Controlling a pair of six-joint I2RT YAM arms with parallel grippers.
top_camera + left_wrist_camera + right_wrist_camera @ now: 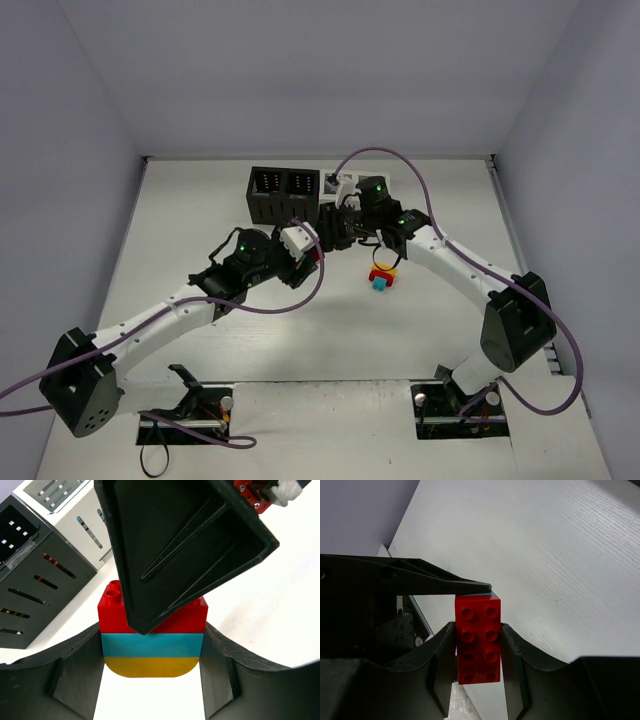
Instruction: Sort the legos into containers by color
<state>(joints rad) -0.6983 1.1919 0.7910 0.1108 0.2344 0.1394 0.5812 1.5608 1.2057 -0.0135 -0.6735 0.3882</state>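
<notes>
Lego stack [152, 652] clamped by left pincer [152, 639] and right pincer [478, 630] together; containers [50, 597] just beside one edge.

The white table [300, 340] carried the row of containers [290, 195] at its far middle, the black bins at the left end and the white at the right. One clump of legos [381, 278], red, yellow and teal, lay on the surface nearer than the containers and off to their right, apart from them.

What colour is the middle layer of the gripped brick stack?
Teal-blue, between red and yellow. The brick stack shows best from the left wrist.
</notes>
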